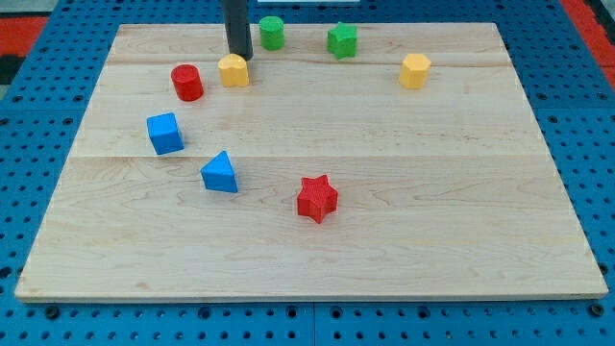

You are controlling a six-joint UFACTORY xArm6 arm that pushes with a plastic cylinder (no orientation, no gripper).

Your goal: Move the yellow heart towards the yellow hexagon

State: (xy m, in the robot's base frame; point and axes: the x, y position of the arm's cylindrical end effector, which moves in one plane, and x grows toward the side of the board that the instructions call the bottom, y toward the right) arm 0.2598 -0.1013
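The yellow heart [233, 70] lies near the view's top left of the wooden board [384, 221]. The yellow hexagon [414, 71] lies far to its right, near the view's top right. My rod comes down from the view's top edge and my tip [240, 56] touches the heart's upper right edge, just behind it.
A red cylinder [186, 83] sits just left of the heart. A green cylinder [272, 33] and a green star [342, 40] lie along the top. A blue cube [165, 133], a blue triangle [220, 173] and a red star [317, 198] lie lower down.
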